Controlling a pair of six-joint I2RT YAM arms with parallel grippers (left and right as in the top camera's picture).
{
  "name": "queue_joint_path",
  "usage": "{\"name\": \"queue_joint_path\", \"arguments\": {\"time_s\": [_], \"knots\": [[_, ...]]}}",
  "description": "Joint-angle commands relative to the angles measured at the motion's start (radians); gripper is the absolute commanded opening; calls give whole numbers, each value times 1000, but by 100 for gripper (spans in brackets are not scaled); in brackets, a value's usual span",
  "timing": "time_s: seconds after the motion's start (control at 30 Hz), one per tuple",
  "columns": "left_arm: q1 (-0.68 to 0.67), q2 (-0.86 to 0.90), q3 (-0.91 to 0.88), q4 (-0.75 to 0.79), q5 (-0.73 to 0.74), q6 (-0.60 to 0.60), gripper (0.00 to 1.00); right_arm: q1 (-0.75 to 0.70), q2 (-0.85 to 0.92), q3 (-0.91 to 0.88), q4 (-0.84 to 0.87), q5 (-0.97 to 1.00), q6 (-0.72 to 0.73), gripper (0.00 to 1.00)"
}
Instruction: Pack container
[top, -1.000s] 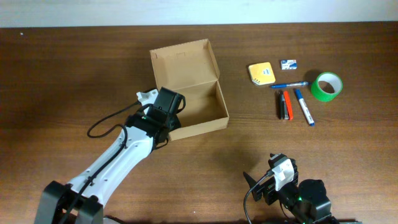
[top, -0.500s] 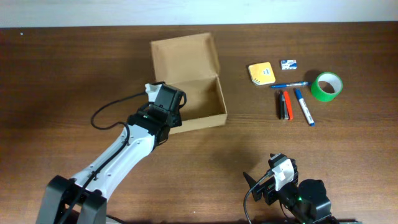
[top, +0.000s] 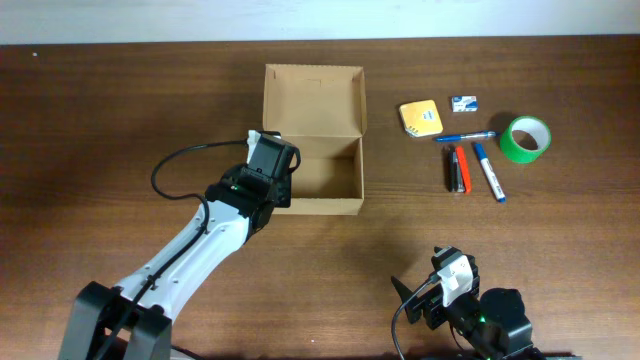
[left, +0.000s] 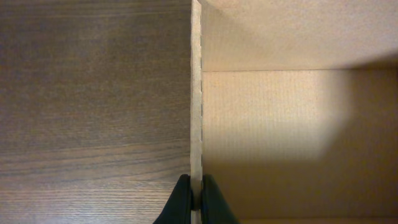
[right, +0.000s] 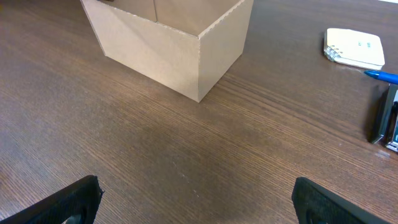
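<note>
Overhead: plain brown rectangular cardboard box (top: 312, 205), lid flap raised at the rear, mid-table. Left gripper (top: 268, 158) at its left wall. Green tape roll (top: 525, 138) well apart, to its right.
Left wrist: jaws pinched shut on the box's left wall.
Right wrist: right gripper (right: 196, 202) spread wide, empty; box corner near.

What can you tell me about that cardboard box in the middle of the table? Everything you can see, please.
The cardboard box is plain brown, unmarked and rectangular, resting on the wooden table. It is open: its hinged lid flap is raised at the far side, and nothing shows inside. The left gripper pinches its left wall, one finger inside, one outside.
</note>
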Motion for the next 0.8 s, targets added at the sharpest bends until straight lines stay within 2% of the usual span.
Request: {"name": "queue_joint_path", "arguments": {"time_s": [0.0, 0.27, 0.77], "knots": [[2, 10, -5, 13, -2, 70, 2, 8, -10, -7, 3, 9, 2, 99], [2, 10, -5, 45, 85, 46, 2, 8, -10, -7, 3, 8, 1, 99], [2, 10, -5, 43, 95, -87, 2, 8, -10, -7, 3, 9, 1, 99]]}}
